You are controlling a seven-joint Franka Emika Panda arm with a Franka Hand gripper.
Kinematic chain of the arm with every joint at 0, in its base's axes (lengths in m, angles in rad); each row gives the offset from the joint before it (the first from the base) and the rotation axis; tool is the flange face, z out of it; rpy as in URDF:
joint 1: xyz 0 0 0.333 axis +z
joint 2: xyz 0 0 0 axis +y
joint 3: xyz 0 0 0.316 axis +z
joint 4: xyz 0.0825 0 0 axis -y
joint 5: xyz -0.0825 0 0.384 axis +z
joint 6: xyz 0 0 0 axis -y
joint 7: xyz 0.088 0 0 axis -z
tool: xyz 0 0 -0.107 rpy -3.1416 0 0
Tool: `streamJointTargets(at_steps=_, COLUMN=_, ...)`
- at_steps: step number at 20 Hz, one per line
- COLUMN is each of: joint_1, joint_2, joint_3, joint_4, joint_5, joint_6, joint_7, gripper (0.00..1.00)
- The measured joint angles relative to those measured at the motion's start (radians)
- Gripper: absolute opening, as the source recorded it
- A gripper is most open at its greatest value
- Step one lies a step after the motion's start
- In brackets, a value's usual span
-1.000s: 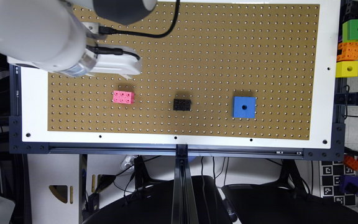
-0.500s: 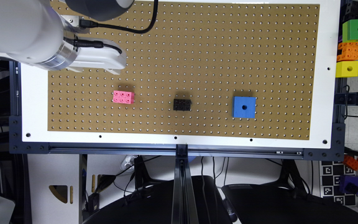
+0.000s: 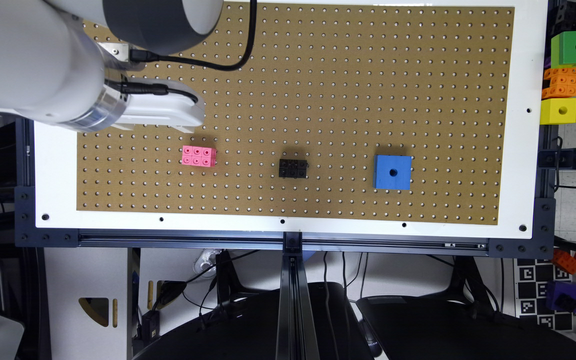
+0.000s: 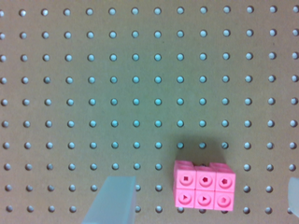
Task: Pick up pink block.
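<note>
A: In the exterior view we see the pegboard (image 3: 318, 75) with three things in a row on it. The pink block (image 3: 198, 156) lies toward that view's left, the black brick (image 3: 293, 168) sits in the middle, and the blue cube (image 3: 392, 172) is to that view's right. All three are well apart.

B: And the gripper (image 3: 168, 110)? We find its white body near the pink block but not touching it, farther up the board in that view. The arm (image 3: 33, 60) covers the board's corner there. Off the board's right edge, we see green, orange and yellow blocks (image 3: 565, 75) stacked.

A: In the wrist view we look straight down on the block (image 4: 203, 190), studs up, flat on the board (image 4: 117, 84).

B: One fingertip (image 4: 112, 200) shows beside it and the other at the frame's edge, with the block between them and clear of both. So we read the jaws as spread wide, holding nothing.
</note>
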Motion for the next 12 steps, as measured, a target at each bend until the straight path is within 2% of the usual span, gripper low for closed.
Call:
streamJointTargets(at_steps=4, joint_1=0.0, joint_2=0.065, joint_3=0.004, joint_4=0.008, joint_5=0.0, joint_6=0.048, joint_7=0.0, gripper=1.0)
streamJointTargets(at_steps=7, joint_1=0.0, joint_2=0.089, joint_3=0.005, joint_4=0.026, joint_5=0.0, joint_6=0.049, joint_7=0.0, gripper=1.0)
streamJointTargets(at_steps=9, joint_1=0.0, joint_2=0.118, joint_3=0.011, joint_4=0.032, joint_5=0.0005, joint_6=0.071, joint_7=0.004, gripper=1.0)
streamJointTargets(at_steps=12, joint_1=0.004, joint_2=0.178, joint_3=0.023, joint_4=0.076, joint_5=0.0005, joint_6=0.089, joint_7=0.013, gripper=1.0)
